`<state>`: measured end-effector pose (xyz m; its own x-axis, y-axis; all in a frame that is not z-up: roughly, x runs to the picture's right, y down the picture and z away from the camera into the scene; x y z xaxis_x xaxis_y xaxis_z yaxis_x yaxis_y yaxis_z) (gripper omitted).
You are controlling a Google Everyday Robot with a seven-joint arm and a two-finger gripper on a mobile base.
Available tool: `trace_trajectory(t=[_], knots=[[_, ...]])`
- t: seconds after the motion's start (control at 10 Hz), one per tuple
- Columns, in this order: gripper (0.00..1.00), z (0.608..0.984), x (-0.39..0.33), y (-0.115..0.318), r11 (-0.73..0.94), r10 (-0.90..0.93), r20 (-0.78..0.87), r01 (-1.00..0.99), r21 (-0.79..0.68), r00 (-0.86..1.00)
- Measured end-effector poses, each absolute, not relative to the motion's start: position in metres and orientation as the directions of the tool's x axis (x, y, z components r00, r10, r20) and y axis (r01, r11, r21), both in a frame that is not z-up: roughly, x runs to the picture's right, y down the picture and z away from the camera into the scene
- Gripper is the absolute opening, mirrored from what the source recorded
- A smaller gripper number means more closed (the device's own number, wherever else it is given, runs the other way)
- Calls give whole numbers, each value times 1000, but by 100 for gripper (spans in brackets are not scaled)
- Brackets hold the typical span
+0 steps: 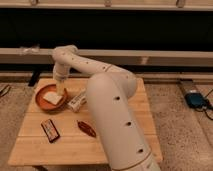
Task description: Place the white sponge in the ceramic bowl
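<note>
The ceramic bowl, orange and glossy, stands at the back left of the wooden table. The white sponge lies inside it, resting flat toward the bowl's right side. My gripper hangs just above the sponge's far right edge, pointing down over the bowl. The white arm reaches to it from the lower right and hides much of the table's right half.
A white labelled bottle lies just right of the bowl. A dark flat packet and a small red-brown packet lie nearer the front. The wooden table ends at the front. A blue device sits on the floor, right.
</note>
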<state>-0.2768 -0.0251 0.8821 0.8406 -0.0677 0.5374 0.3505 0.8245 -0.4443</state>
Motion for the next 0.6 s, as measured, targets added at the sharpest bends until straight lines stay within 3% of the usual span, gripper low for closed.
trace_trajectory(t=[0.3, 0.6], knots=[[77, 875, -225, -30, 827, -53, 496, 317, -465, 866], [77, 873, -229, -29, 825, -55, 502, 323, -465, 863]])
